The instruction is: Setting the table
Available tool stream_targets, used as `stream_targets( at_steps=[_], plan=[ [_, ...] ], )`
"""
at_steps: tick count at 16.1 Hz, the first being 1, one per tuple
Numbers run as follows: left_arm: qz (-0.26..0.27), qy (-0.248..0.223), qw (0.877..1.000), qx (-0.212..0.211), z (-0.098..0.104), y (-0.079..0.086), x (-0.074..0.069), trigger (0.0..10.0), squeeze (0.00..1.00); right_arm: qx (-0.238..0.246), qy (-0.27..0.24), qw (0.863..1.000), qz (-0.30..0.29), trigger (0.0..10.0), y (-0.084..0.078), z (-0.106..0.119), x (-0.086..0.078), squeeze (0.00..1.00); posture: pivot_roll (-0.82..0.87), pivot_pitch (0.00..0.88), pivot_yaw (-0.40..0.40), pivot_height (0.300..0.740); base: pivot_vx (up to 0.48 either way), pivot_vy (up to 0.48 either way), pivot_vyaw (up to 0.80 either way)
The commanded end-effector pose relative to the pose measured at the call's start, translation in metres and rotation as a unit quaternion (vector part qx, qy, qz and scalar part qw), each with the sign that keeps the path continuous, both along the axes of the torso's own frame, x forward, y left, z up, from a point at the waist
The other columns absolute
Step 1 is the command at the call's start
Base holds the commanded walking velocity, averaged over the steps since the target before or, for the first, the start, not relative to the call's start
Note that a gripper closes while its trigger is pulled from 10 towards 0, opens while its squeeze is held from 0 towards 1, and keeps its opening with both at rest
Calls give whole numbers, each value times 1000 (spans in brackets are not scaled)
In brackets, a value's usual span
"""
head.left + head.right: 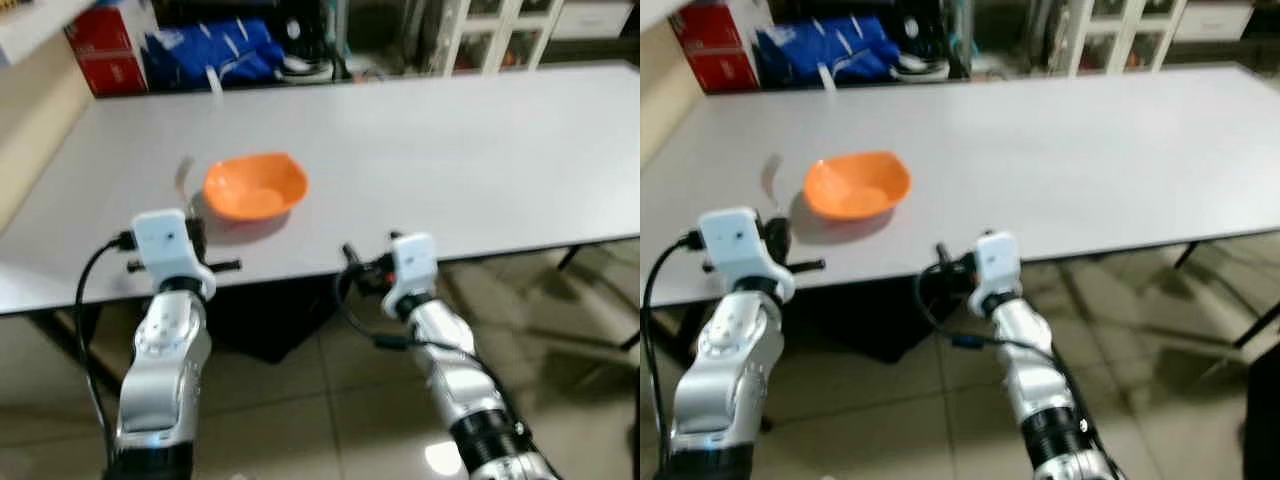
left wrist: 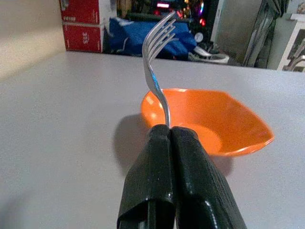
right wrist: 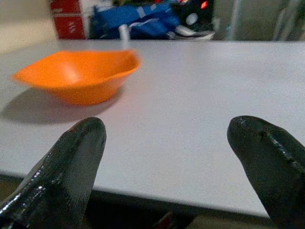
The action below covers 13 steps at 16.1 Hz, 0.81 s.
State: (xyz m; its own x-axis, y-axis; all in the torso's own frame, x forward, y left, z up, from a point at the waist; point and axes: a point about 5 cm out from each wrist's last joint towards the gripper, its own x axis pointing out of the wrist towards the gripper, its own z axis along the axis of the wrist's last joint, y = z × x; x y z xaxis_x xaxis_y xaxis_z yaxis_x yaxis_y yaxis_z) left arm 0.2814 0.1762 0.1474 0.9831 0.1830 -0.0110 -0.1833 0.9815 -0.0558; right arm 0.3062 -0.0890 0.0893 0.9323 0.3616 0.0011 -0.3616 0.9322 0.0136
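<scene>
Fork (image 2: 156,71) pinched upright in closed left fingers (image 2: 190,186), apparently unplaced beside orange bowl (image 1: 255,186) on surface (image 1: 450,150). Right fingers (image 3: 78,157) gape empty at its edge.

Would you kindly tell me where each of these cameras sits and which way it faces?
Left eye view: on the head, looking forward and down over the white table; both silver arms show.
Right eye view: its stereo twin, same scene.
Left wrist view: along the left gripper, shut on a fork, toward the orange bowl.
Right wrist view: along the right gripper, fingers open at the table's near edge.
Shared: all views hold the bowl and the red boxes beyond.
</scene>
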Motion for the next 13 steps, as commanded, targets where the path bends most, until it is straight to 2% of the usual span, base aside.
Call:
stream_targets(
  at_steps=[1,5,7,10,13],
  plan=[
    [18,-5,1000,7,3,9,-1,0,122,7,-10,1000,15,10000,12,7,1,0,-26,0,55,740,300,-371,0],
    [19,-8,1000,3,4,11,0,0,114,7,-10,1000,17,10000,13,6,2,0,-22,0,57,740,307,-365,0],
    [23,-15,999,-16,5,13,0,0,86,7,-9,1000,18,10000,14,6,2,0,-23,0,57,740,208,0,0],
    [20,-22,999,-14,13,14,4,0,86,7,-8,1000,19,10000,14,5,1,0,-23,0,59,740,0,0,0],
    [9,-25,1000,-13,25,21,21,0,63,5,-6,1000,19,10000,14,4,0,0,-29,0,61,740,0,0,0]
  ],
)
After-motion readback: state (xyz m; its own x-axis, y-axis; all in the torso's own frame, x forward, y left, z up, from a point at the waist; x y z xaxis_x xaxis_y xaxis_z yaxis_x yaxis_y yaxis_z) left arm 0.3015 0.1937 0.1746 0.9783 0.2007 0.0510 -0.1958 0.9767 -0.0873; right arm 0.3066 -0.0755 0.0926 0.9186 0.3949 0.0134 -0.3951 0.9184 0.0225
